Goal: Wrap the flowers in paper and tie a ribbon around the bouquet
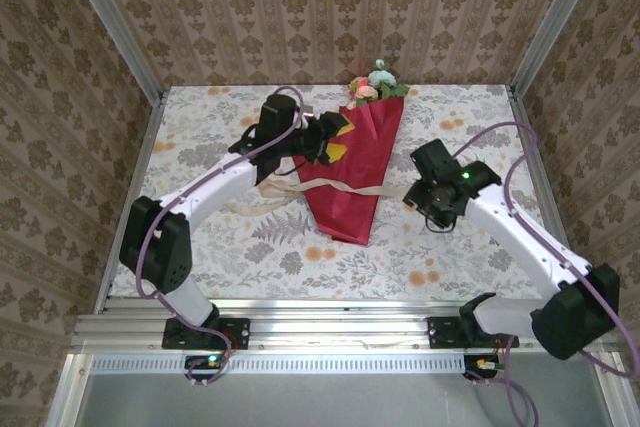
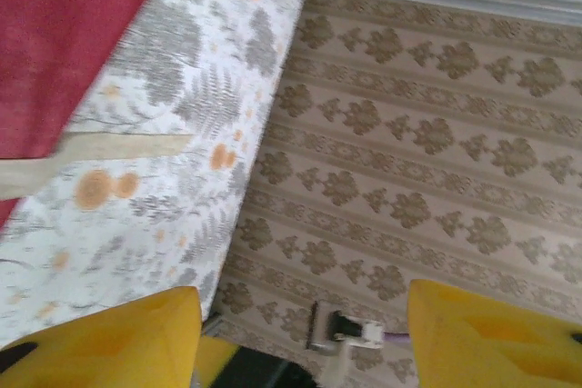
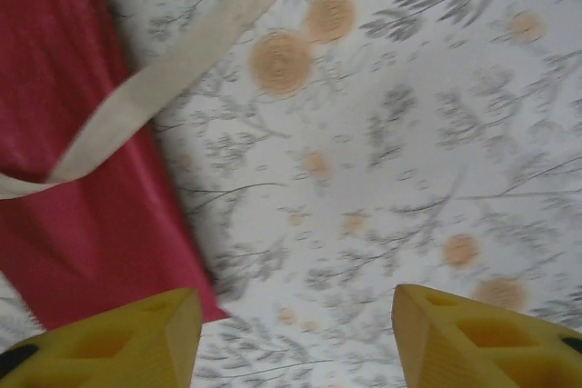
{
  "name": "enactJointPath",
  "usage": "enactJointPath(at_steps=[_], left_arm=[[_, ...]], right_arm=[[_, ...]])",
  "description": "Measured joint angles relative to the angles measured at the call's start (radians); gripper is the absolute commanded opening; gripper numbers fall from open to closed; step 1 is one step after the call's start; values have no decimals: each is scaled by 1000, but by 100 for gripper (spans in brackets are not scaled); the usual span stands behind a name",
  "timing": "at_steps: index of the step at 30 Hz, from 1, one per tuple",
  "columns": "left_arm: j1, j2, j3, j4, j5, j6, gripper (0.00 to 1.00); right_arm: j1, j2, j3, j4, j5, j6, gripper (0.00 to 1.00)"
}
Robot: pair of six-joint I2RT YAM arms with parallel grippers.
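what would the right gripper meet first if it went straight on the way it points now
Probably the bare tablecloth: the right gripper points down at it, beside the paper and ribbon, though depth is unclear.

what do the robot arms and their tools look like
The left arm and right arm each have white links between chunky black joints, on black bases. A purple cable loops along each arm. The left tool and right tool have bright yellow, wedge-shaped fingers. A small green light glows on the right wrist.
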Motion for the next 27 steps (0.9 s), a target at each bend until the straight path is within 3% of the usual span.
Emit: enactJointPath(at_steps=[9, 13, 17, 20, 24, 25, 27], left_arm=[[170, -222, -410, -119, -121, -39, 37], [229, -233, -500, -113, -137, -52, 33], [266, -219, -571, -101, -144, -66, 35], [273, -186, -587, -80, -144, -82, 38], [277, -163, -594, -67, -146, -93, 36], [280, -155, -594, -66, -148, -93, 36], [292, -122, -594, -55, -151, -92, 33]], right_arm=[[101, 465, 246, 111, -172, 425, 63], [108, 568, 299, 153, -218, 581, 63], [84, 632, 328, 209, -244, 689, 61], [70, 674, 351, 242, -258, 736, 50], [61, 716, 357, 291, -265, 772, 5], [60, 720, 357, 295, -266, 776, 0], [55, 719, 357, 294, -265, 771, 0]])
